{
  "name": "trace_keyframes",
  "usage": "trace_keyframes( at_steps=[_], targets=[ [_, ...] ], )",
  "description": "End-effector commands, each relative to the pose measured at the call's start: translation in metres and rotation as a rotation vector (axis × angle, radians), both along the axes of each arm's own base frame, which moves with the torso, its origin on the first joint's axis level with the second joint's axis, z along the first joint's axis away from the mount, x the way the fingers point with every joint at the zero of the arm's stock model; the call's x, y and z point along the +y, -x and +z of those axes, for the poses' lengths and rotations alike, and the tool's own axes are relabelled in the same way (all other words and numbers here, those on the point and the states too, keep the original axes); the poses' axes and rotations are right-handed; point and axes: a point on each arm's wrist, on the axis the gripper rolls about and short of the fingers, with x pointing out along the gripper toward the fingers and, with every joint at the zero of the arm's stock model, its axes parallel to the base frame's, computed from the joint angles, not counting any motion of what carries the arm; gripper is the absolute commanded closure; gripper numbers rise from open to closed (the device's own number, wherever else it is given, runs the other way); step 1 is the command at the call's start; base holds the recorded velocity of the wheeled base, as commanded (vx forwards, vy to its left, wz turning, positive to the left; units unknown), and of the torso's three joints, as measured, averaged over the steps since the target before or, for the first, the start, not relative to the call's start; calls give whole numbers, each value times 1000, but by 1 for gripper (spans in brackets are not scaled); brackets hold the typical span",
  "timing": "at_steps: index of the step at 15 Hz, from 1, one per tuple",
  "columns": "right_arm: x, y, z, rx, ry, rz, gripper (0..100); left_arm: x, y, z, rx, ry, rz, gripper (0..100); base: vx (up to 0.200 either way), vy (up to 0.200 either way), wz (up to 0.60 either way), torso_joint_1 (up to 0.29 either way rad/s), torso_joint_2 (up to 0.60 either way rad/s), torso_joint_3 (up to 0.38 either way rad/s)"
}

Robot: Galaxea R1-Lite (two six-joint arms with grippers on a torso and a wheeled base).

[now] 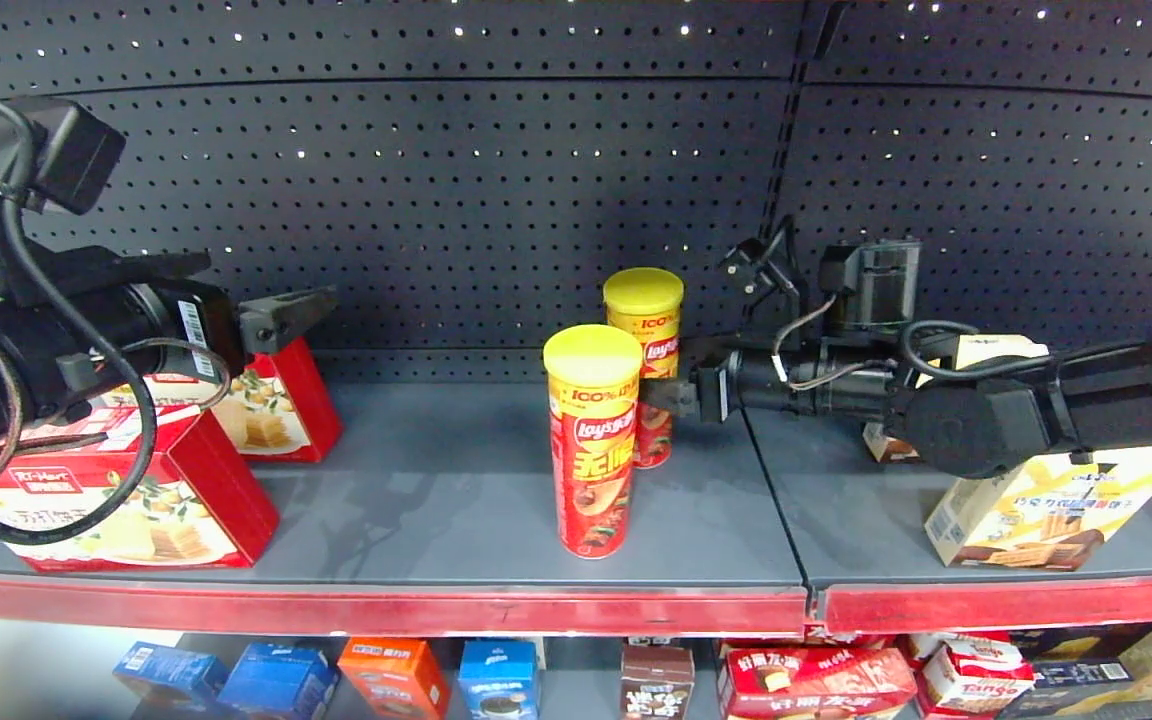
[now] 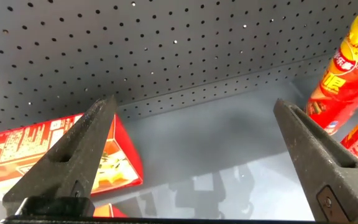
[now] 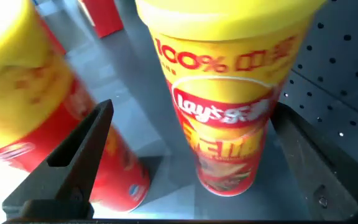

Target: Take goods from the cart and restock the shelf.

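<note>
Surface: grey metal shelf (image 1: 436, 500), two panels meeting at a seam right of centre; red strip (image 1: 386, 605) along its front edge; dark pegboard (image 1: 456, 200) as back wall. The clock lies flat on the shelf as the head view sees it, with 12 toward the pegboard and 6 toward the front edge.

Counts, top shelf:
- chip cans, 2, with yellow lids and red bodies, both upright near centre; front can (image 1: 591, 450) stands free; rear can (image 1: 644, 340) is just behind it at 1 o'clock; whether the two touch cannot be told
- red boxes, 2, at 9 o'clock; near red box (image 1: 136, 500) at the front edge; far red box (image 1: 281, 410) behind it toward 1 o'clock, close to the pegboard
- cream boxes, 2, at 3 o'clock; near cream box (image 1: 1046, 510) standing upright; far cream box (image 1: 996, 352) behind it, partly hidden by the arm

Right gripper (image 3: 191, 109): arm lies in from 3 o'clock; jaws parted, one finger each side of the rear can; one finger (image 3: 73, 162) stands clear of the can, the other sits close against its side; no firm grip seen.

Left gripper (image 2: 194, 102): at 9 o'clock above the far red box, pointing toward 3; jaws spread wide, nothing held.

Counts, lower shelf (image 1: 576, 665): blue boxes (image 1: 276, 680), 3; orange box (image 1: 391, 675), 1; brown carton (image 1: 656, 680), 1; red-and-white packs toward 3 o'clock, number unclear.
</note>
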Motion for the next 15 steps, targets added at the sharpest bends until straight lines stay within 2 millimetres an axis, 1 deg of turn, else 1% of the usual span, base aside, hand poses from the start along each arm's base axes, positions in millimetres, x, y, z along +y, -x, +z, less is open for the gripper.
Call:
trace_keyframes(
  at_steps=[1, 3, 6, 7, 12, 15],
  targets=[
    [-6, 11, 11, -14, -9, 2, 0, 0, -2, -2, 8, -1, -1, 0, 0, 0, 0, 0, 0, 0],
    [-9, 14, 10, -9, -6, -3, 0, -1, -3, -2, 10, -1, -1, 0, 0, 0, 0, 0, 0, 0],
    [-10, 16, 5, 6, 2, -3, 0, -1, -3, -2, 10, -2, 1, 0, 0, 0, 0, 0, 0, 0],
    [-11, 17, 7, 2, 0, -3, 0, -1, -3, -2, 10, -2, 1, 0, 0, 0, 0, 0, 0, 0],
    [-15, 13, 7, 1, -1, -20, 0, -1, -3, -2, 10, -2, 1, 0, 0, 0, 0, 0, 0, 0],
    [-18, 7, 2, 7, 7, -39, 0, -1, -3, -2, 10, -2, -1, 0, 0, 0, 0, 0, 0, 0]
  ],
)
